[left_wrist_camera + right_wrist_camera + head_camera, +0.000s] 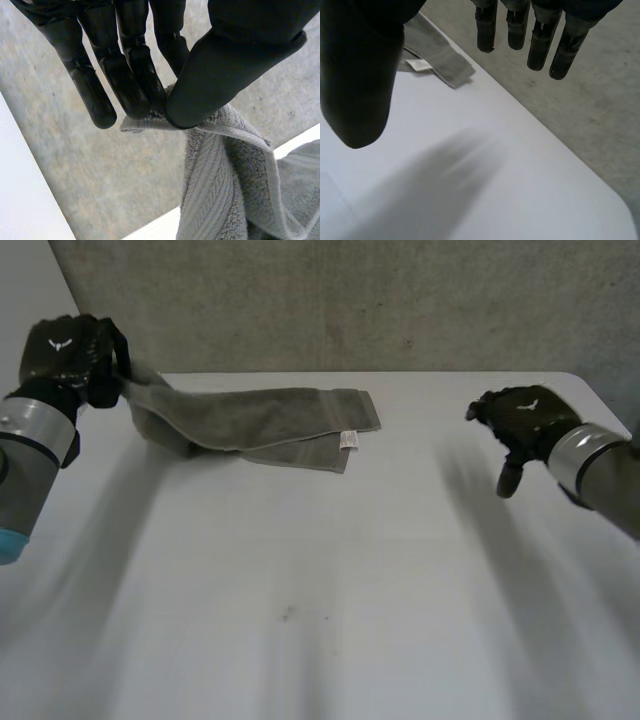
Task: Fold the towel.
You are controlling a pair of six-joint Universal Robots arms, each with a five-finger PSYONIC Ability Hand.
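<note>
The grey terry towel (270,418), doubled into a long strip, lies upper left of centre in the head view, along the far edge of the white table (350,590), its left end raised. The black left hand (70,355) pinches only the hem there between thumb and fingertips. So thin a hold could slip, or drag the layers askew, since the black right hand (525,415) hangs at the right, fingers apart and empty. A small white label (348,440) sits at the towel's right end, its print unreadable.
</note>
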